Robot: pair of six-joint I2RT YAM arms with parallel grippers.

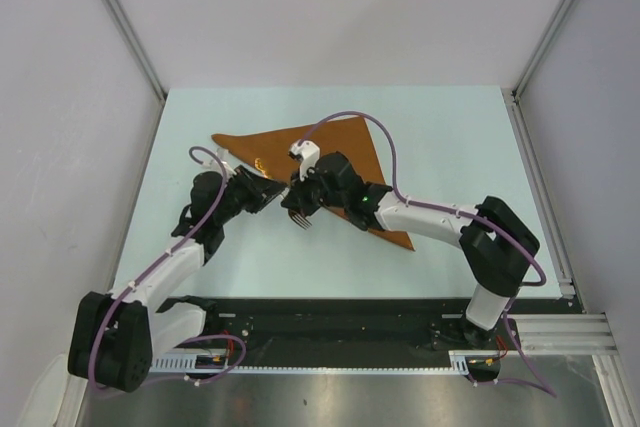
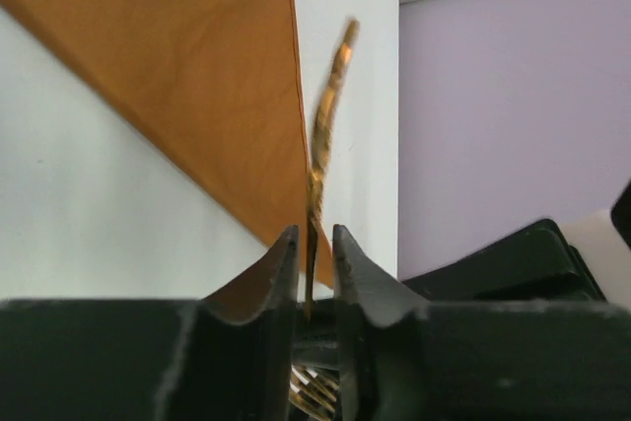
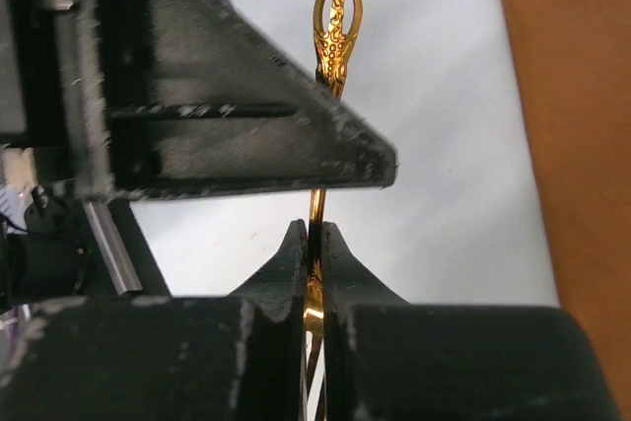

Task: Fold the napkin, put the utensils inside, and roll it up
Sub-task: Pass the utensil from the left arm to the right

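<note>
Gold fork (image 3: 338,7) is held mid-air by the right arm: right gripper (image 3: 314,234) has jaws clenched on it, left gripper is opening around it, beside the folded orange napkin (image 1: 330,147). Risk: right arm pulls away before the left jaws are clear, and the fork twists loose onto the counter (image 1: 450,147).

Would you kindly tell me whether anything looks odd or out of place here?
Yes: the fork is pinched by the right hand while the left hand opens around it, its tines past the near edge of the folded napkin, not lying on it.
</note>
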